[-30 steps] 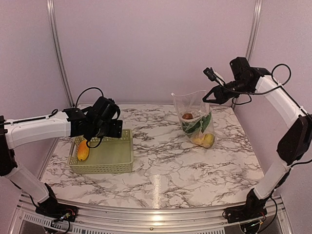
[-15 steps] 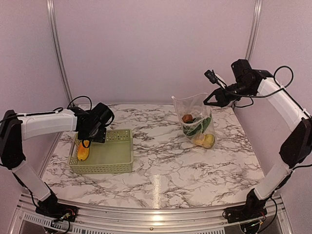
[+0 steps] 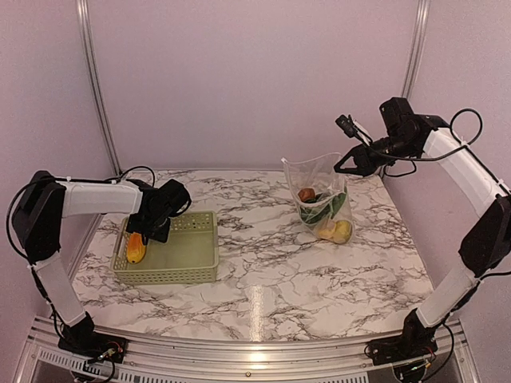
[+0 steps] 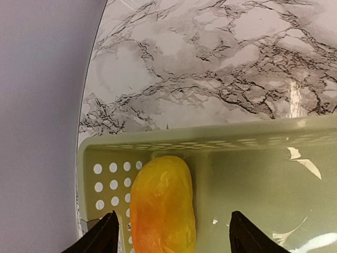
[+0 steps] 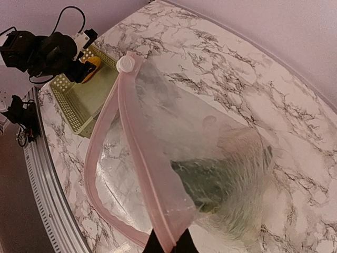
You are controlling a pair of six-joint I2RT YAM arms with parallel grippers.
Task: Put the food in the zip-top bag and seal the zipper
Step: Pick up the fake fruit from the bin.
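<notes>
An orange-yellow piece of food [image 3: 136, 249] lies at the left end of the pale green basket [image 3: 200, 267]. My left gripper [image 3: 150, 230] is open just above it; in the left wrist view the fingertips straddle the piece [image 4: 162, 200] without touching it. My right gripper [image 3: 342, 165] is shut on the mouth edge of the clear zip-top bag [image 3: 319, 187] and holds it upright and open. The bag holds a brown lump [image 3: 306, 192], green pieces [image 3: 323, 207] and yellow fruits [image 3: 338, 230]. In the right wrist view the pink zipper strip [image 5: 131, 137] with its white slider [image 5: 125, 64] runs round the open mouth.
The basket's rim [image 4: 263, 132] stands close to the table's left edge and the side wall [image 4: 42, 105]. An aluminium post [image 3: 94, 88] rises behind the left arm, another [image 3: 413, 56] behind the right arm. Marble table [image 3: 271, 271] lies between basket and bag.
My left gripper has come down and to the left, from above the basket to just over the orange piece. The right gripper has barely moved and holds the bag as before.
</notes>
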